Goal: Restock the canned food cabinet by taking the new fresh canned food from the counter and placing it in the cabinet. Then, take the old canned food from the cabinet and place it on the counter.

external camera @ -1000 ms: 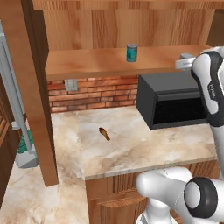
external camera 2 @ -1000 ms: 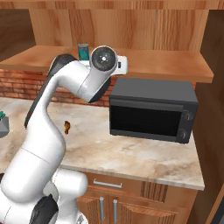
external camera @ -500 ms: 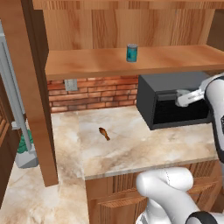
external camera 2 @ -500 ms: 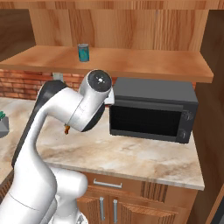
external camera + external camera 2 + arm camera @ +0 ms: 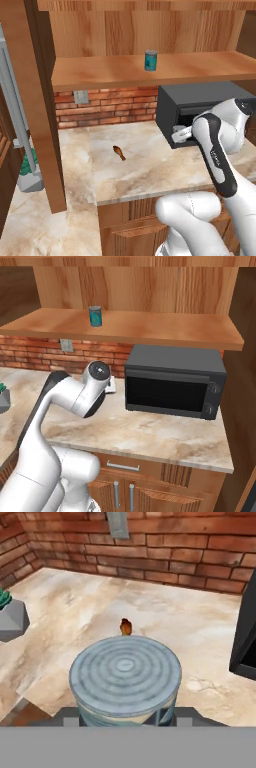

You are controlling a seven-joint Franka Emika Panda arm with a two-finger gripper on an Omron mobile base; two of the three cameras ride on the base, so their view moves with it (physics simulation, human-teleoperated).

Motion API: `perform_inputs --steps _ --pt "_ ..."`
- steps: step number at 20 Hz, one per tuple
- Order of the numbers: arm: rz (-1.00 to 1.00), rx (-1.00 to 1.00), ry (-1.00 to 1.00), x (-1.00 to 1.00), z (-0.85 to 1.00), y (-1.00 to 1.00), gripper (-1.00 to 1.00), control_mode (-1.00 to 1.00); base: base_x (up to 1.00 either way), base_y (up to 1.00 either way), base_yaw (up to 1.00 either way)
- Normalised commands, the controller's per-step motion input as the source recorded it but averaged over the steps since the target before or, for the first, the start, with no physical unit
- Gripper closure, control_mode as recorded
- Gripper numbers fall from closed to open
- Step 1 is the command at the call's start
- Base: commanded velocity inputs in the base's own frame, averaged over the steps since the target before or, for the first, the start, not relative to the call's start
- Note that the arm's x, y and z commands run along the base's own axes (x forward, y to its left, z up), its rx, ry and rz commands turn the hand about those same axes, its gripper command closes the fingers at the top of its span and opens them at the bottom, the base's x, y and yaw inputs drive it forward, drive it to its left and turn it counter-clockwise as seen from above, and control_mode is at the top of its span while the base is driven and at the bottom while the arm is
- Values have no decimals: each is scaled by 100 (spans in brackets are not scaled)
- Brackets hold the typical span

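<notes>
Hand view: my jaws grasp the old canned food (image 5: pixel 125 682), now lowered from the cabinet (image 5: pixel 150 75) where the new fresh canned food (image 5: pixel 150 60) stands; counter (image 5: pixel 190 627) placement is next.

base views flank arm — share counter (image 5: pixel 150 165) | hand view close, downward

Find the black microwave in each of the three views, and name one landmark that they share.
Left base view: the microwave sits at the right, partly behind the arm.
Right base view: it stands right of centre, on the counter.
Hand view: a dark sliver at the right edge.
Shared landmark: the grey wall outlet on the brick wall.
</notes>
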Motion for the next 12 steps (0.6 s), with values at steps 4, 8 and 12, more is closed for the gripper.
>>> perform_inputs --steps 4,8,12 --pt "0 -3 0 68 -70 1 100 -100 0 0 0" --pt "0 -5 4 50 -72 2 100 -100 0 0 0" --pt "-4 -5 9 46 -70 9 100 -100 0 0 0"
